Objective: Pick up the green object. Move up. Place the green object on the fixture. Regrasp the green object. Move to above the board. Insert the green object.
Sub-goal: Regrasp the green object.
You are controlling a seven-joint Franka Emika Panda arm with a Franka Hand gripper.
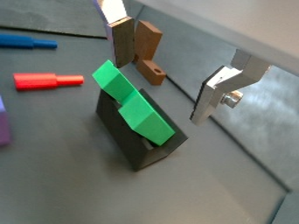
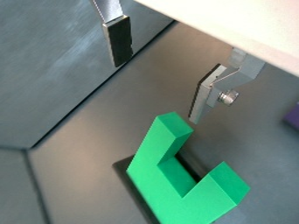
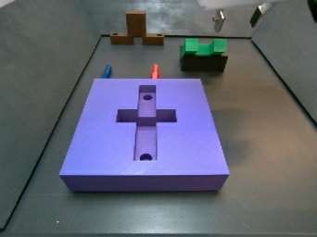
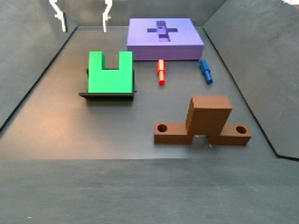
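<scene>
You are looking at the small bright green blocky piece with two prongs (image 4: 108, 73) resting on the small dark boxy fixture (image 1: 145, 150), tilted in its slot, prongs pointing toward the large flat purple board with a cross-shaped recess (image 3: 146, 134) in a side view. The two-finger gripper (image 4: 80, 15) is hanging above and apart from the green piece, silver plate fingers (image 1: 222, 91) spread wide with nothing between them. So the placing looks done, and the regrasp is the step in hand.

To do it well, you are centring the jaws over the green piece (image 2: 181, 178) before descending, so neither pad clips a prong. You are lining the pads on two flat parallel faces, not across the notch. Keep descent slow; the piece is leaning, so a glancing touch could tip it off the fixture. Close only when both pads are level with the body.

The brown upside-down-T-shaped piece (image 4: 205, 122), the red peg (image 4: 159, 72) and the blue peg (image 4: 205, 70) are lying well apart from it.
</scene>
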